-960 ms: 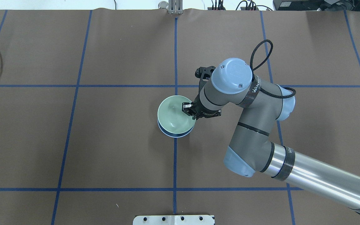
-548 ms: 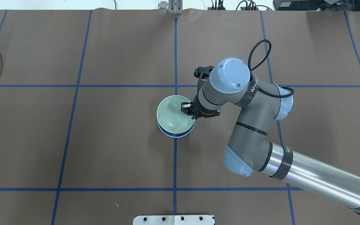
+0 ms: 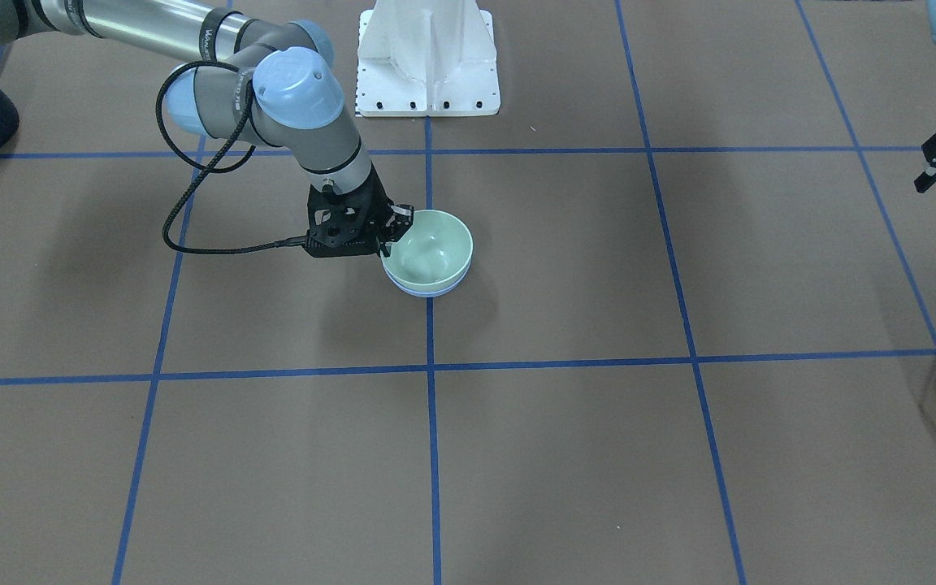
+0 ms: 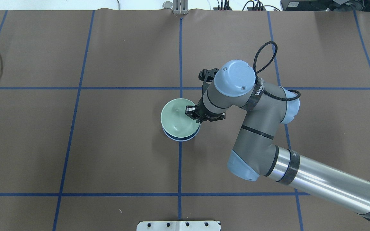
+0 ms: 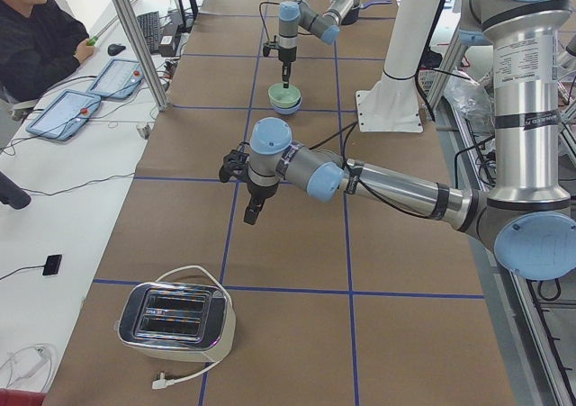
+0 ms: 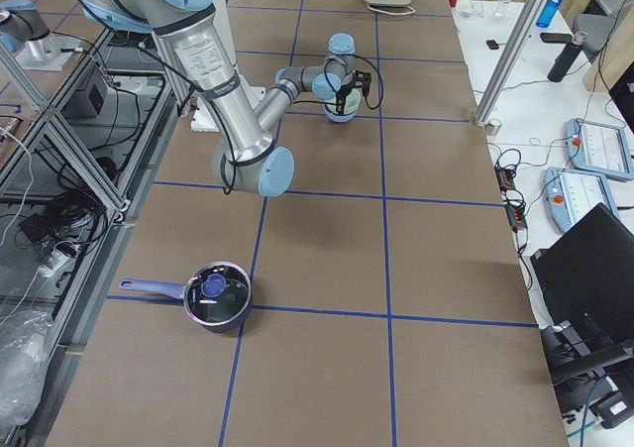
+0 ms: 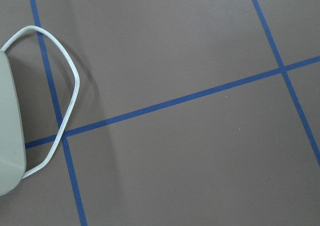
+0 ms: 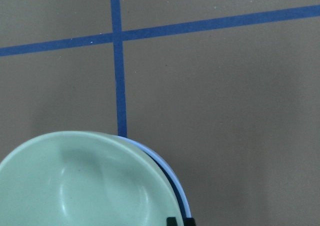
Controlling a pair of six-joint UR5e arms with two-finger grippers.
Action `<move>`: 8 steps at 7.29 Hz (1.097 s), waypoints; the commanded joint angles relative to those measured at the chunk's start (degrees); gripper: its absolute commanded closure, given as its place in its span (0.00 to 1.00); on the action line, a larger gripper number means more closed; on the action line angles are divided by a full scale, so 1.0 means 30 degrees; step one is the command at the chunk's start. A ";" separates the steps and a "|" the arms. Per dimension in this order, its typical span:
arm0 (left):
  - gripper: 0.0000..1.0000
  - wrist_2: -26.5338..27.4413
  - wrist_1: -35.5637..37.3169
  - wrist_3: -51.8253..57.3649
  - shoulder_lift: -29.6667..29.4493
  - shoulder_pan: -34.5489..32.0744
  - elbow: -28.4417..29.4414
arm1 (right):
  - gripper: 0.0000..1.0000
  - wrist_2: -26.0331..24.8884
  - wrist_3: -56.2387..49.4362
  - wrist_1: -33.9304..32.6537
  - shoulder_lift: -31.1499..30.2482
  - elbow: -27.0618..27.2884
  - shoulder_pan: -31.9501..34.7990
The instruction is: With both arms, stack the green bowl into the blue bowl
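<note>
Out from the pedestal [image 3: 427, 57], on the tape line running straight away from it, the green bowl [image 4: 178, 119] sits nested in the blue bowl [image 4: 180, 138]. Only a thin blue rim shows under the green one, more on one side.

Writing: a black band [image 4: 259, 91] on the right arm [image 4: 316, 181] has white letters starting "WAN"; the rest is unreadable.

Desk [image 4: 124, 154]: brown paper cover, with blue tape [image 4: 75, 88] laid in a grid of big squares. A toaster [image 5: 175, 320] with a white cable [image 7: 76, 88] stands at the end far to the pedestal's left. A dark blue lidded pot [image 6: 218, 303] stands at the end far to its right.

Room: a lab with aluminium frame posts. An operator [image 5: 36, 37] sits at a white side bench across the desk from the pedestal, with tablets [image 5: 117, 77] on it.

Green bowl: pale mint, glossy, plain. Blue bowl: pale periwinkle, plain, much the same size.

The right claw [image 4: 193, 113] is clamped on the green bowl's rim, on the side toward the pedestal's right, with one finger inside the bowl and the other outside.

The left claw [image 3: 931, 171] hangs above bare desk well off to the pedestal's left, apart from both bowls. It is wide open.
</note>
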 commanded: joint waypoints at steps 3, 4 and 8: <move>0.02 -0.0262 0.0030 -0.0029 0.0000 0.0000 -0.0029 | 0.62 0.0030 -0.0064 0.0008 0.0001 0.0029 -0.0022; 0.02 -0.0264 0.0030 -0.0029 0.0000 0.0000 -0.0029 | 0.24 -0.0435 -0.0296 0.0153 0.0001 -0.0001 -0.0022; 0.02 -0.0293 0.0088 0.0000 -0.0029 -0.0435 0.0029 | 0.00 -0.0645 -0.0444 0.0505 -0.0028 0.0290 0.0993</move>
